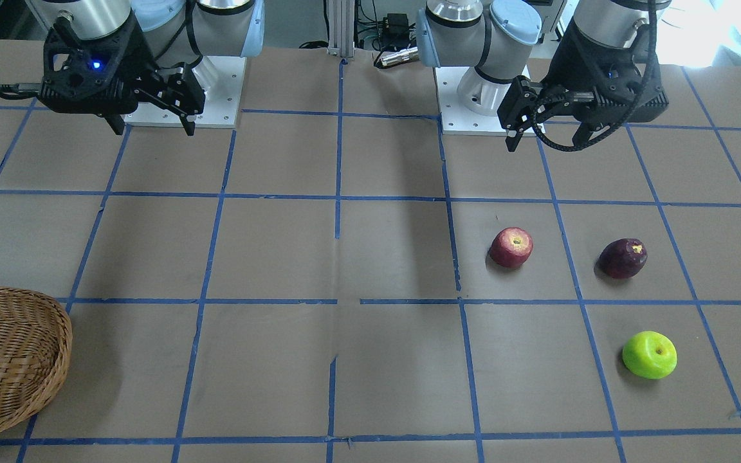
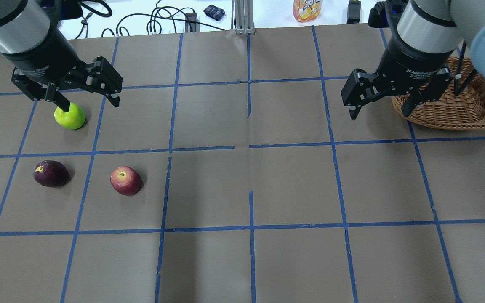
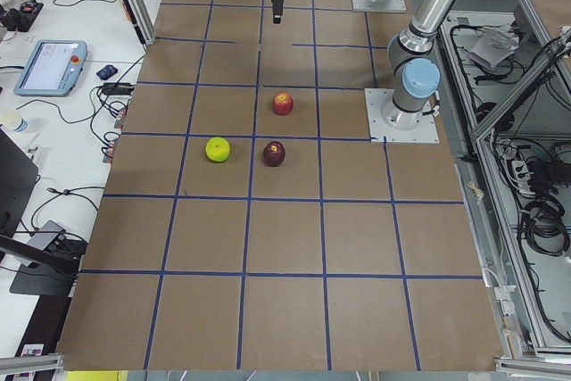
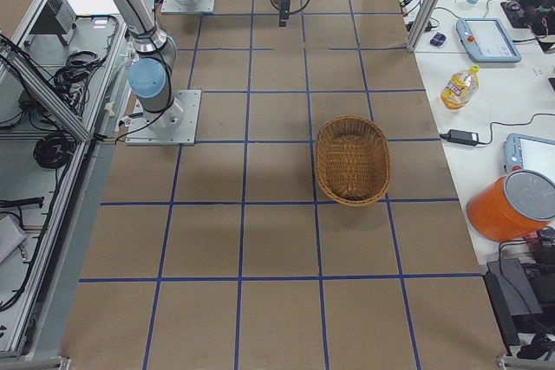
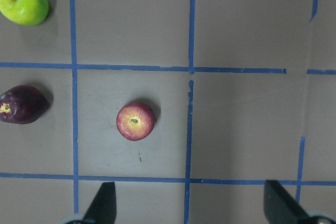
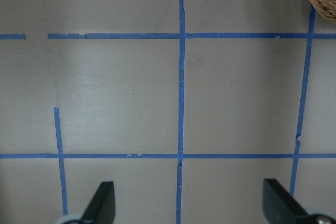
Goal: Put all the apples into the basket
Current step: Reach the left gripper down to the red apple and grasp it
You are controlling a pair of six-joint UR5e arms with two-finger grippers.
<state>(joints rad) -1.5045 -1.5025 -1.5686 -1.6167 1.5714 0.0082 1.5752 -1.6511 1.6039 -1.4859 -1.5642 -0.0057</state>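
**Brown Table, Blue Grid, Apples and Basket Down**

Shows a flat brown table [image 2: 293,181] ruled into squares by blue tape [image 2: 200,148]. Carries the red apple [image 2: 126,180] inside one square, yellowish dimple up, touching no line. Bears the dark purple eggplant in the next square to the robot's left of the red apple, one strip of tape between, dimple tipped sideways. Holds the green apple [image 2: 72,121] farther from the robot than the red apple and to its left, across a taped line. Seats the basket [image 2: 457,113] well apart from the red apple, off to the robot's right, lying over tape lines. Takes a pale base plate [image 1: 454,122] on the robot's side of the red apple.
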